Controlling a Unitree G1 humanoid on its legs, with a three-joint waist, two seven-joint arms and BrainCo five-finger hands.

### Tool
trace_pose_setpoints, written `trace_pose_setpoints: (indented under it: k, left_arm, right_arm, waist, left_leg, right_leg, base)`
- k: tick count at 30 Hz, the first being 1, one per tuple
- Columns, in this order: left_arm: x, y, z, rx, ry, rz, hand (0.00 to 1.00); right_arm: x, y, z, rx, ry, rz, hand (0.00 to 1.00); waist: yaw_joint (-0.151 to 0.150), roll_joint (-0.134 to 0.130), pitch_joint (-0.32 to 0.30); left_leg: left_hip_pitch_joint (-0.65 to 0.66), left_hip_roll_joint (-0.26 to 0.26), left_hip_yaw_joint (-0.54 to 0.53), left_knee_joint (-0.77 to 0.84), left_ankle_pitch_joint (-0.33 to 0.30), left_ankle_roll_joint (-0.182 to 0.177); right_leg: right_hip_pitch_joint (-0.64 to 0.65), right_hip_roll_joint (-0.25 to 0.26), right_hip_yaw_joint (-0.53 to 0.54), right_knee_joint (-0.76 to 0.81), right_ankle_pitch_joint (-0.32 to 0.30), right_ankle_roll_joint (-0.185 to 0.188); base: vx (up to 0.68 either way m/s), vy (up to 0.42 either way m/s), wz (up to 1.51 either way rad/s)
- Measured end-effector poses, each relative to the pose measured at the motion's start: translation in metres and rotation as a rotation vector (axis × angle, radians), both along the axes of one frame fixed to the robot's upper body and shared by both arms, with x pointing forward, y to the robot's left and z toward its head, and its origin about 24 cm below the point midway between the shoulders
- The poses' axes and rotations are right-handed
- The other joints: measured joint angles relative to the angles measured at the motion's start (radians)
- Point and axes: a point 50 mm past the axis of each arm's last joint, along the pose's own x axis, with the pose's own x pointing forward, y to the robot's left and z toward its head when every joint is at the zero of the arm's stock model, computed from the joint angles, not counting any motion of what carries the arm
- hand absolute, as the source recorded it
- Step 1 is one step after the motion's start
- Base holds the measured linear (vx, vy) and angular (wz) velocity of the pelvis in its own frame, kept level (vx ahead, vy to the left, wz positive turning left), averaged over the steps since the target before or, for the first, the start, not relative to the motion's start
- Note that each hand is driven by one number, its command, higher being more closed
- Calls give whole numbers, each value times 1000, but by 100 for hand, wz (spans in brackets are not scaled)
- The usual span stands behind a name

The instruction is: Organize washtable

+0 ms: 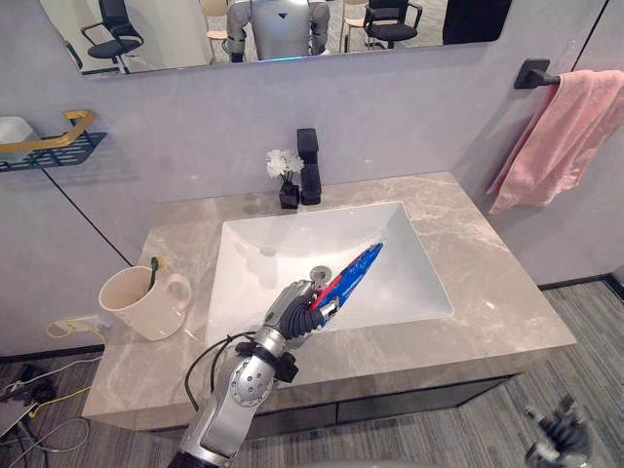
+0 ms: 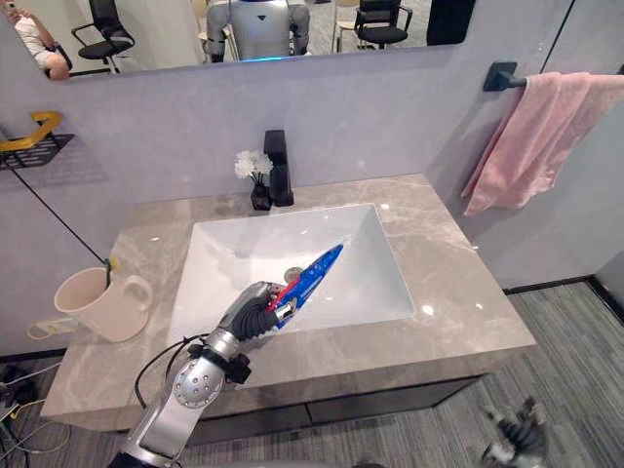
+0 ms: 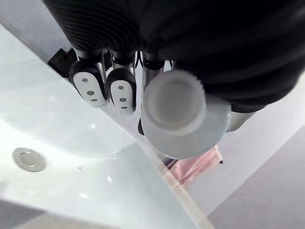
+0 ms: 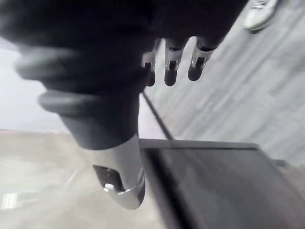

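Clenched round the cap end of the toothpaste tube (image 1: 356, 271) with the left hand (image 1: 292, 317), holding it slanted above the sink (image 1: 244, 244), close to the front rim. Probably best to keep that grip firm, lift clear of the rim and hold the tube over the sink for the right hand to come and take. Moving fast by the counter's front right, right hand (image 1: 558, 434), unclenched. Counting up: one tube, one mug, one toothbrush, one faucet (image 1: 309, 166), one vase of flowers (image 1: 286, 180), one towel (image 1: 561, 132).
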Motion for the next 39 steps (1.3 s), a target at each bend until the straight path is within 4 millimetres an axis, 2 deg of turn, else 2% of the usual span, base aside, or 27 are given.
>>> trace_pose_setpoints:
  k: [1,3,6,10,14,15,16,18,19,22,27,30,33,39]
  left_arm:
    - [0,0,0,1,0,0,100]
    - [1,4,0,11,9,3,100]
    - [0,9,-1,20,20,15,100]
    - [-6,13,0,15,35,16,100]
    - [-9,16,-3,4,52,21,100]
    - [-9,15,-2,-8,52,15,100]
    - [-9,14,-1,-19,46,3,100]
    - [-10,12,1,-27,38,-10,100]
    - [-11,6,4,-34,26,-41,100]
    - [-11,-6,7,-53,10,-95,100]
    - [-10,-12,14,-91,-25,-109,100]
    - [-10,-16,20,-111,-58,-109,100]
    - [-8,-20,25,-131,-87,-109,100]
    - [-8,-20,28,-156,-112,-85,100]
  right_arm:
    - [1,-3,11,-41,-22,2,0]
    - [3,-9,50,-184,-105,13,0]
    - [8,-5,81,-287,-182,54,0]
    - [14,4,113,-393,-268,143,0]
    - [35,19,146,-487,-419,275,0]
    - [48,29,151,-469,-490,352,0]
    - [68,48,155,-424,-569,469,0]
    - [84,66,157,-386,-619,580,0]
    - [100,90,157,-328,-667,704,0]
    - [117,126,154,-209,-722,889,0]
    - [134,167,139,0,-760,1026,0]
    - [138,187,124,134,-738,1066,0]
    - [139,197,119,197,-726,1084,0]
    - [141,204,110,286,-723,1055,0]
  waist:
    - [0,-1,-1]
    - [0,-5,-1]
    - [-7,-11,-7]
    - [-20,-17,-10]
    - [-21,-18,-17]
    - [-21,-18,-17]
    - [-20,-18,-18]
    - [-18,-15,-20]
    - [-7,-13,-22]
    - [28,-11,-23]
    - [40,-11,-23]
    - [40,-11,-23]
    - [40,-10,-22]
    - [39,-12,-22]
  left_leg:
    - [0,0,0,0,0,0]
    - [-2,0,-1,0,0,0]
    - [-5,0,0,0,-1,-1]
    - [-21,1,3,24,-14,1]
    - [-34,1,9,58,-33,3]
    - [-37,1,9,62,-33,4]
    - [-41,0,6,65,-33,4]
    - [-48,-2,2,67,-33,4]
    - [-56,-4,-7,68,-32,5]
    - [-66,-5,-29,77,-31,5]
    - [-72,-9,-71,93,-31,5]
    - [-74,-15,-80,92,-29,9]
    - [-76,-24,-87,85,-22,16]
    - [-67,-27,-93,53,3,17]
  right_leg:
    - [-1,0,0,0,0,0]
    - [-3,1,1,1,0,0]
    - [-10,2,6,2,0,0]
    - [-21,2,12,9,-1,1]
    - [-23,0,21,13,0,4]
    - [-25,-1,21,14,1,5]
    - [-27,-2,20,15,2,7]
    - [-31,-4,16,16,3,9]
    - [-33,-5,6,17,4,10]
    - [-28,-6,-16,17,5,10]
    - [-2,-8,-65,17,5,10]
    - [1,-13,-79,16,4,10]
    - [1,-20,-86,16,4,10]
    - [-2,-23,-96,17,4,10]
  base:
    - [0,0,0]
    - [0,0,0]
    - [-15,-11,-4]
    - [-8,-3,-4]
    - [-29,2,-6]
    - [-48,-2,2]
    - [-41,-2,3]
    - [-36,-4,9]
    - [-29,-7,15]
    - [-6,-14,22]
    - [-4,-19,26]
    - [-33,-6,9]
    - [-48,3,9]
    - [-44,-10,5]
